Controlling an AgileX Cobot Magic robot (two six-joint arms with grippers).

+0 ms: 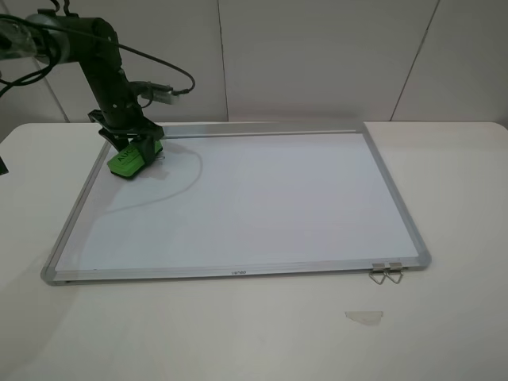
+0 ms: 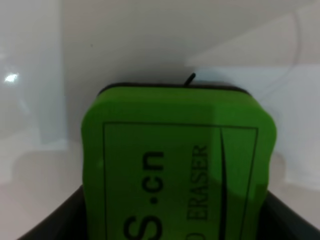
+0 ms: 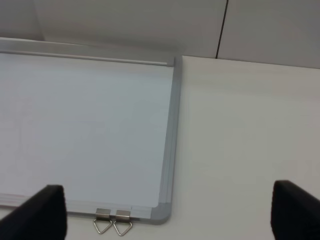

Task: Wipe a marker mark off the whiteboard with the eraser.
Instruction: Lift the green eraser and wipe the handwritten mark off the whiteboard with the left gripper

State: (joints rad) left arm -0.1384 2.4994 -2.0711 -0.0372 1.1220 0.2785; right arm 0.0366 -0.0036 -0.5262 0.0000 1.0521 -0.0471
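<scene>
The bright green eraser [image 1: 132,159] rests on the far left corner of the whiteboard [image 1: 278,198], and my left gripper [image 1: 133,148] is shut on it. In the left wrist view the eraser [image 2: 175,160] fills the frame between the dark fingers [image 2: 55,227]. Just beyond its far edge peeks one thin dark stroke of the marker mark [image 2: 190,79]; the rest of the mark is hidden. My right gripper [image 3: 170,212] is open and empty, hanging in front of the board's near right corner [image 3: 162,212]. It is outside the high view.
Two metal clips hang off the board's near right edge, also seen as the clips [image 3: 112,222] in the right wrist view. A grey tray strip [image 1: 262,131] runs along the far edge. A small clear scrap [image 1: 364,317] lies on the white table.
</scene>
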